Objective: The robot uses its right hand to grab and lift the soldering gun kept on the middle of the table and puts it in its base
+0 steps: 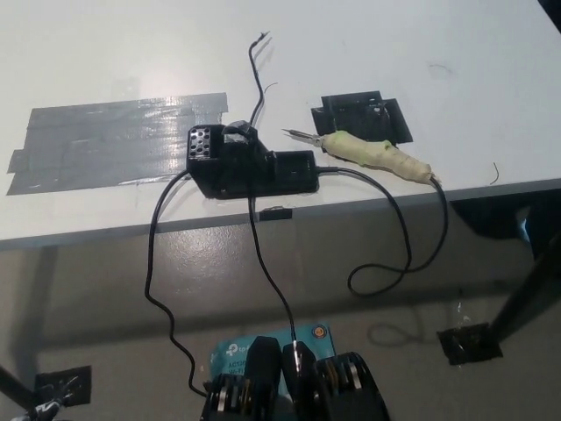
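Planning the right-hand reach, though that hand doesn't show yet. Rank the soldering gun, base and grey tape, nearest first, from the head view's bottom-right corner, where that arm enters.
1. soldering gun: right of middle.
2. base: middle, just left of the gun.
3. grey tape: far left.
The right hand is not in view.

White table (421, 35) filling the upper half, front edge running from 9 o'clock to 3 o'clock; grey tape patch (105, 140) at 10 o'clock. Pale floor (96, 289) below, black tape squares (469, 344) at 4 and 7 o'clock
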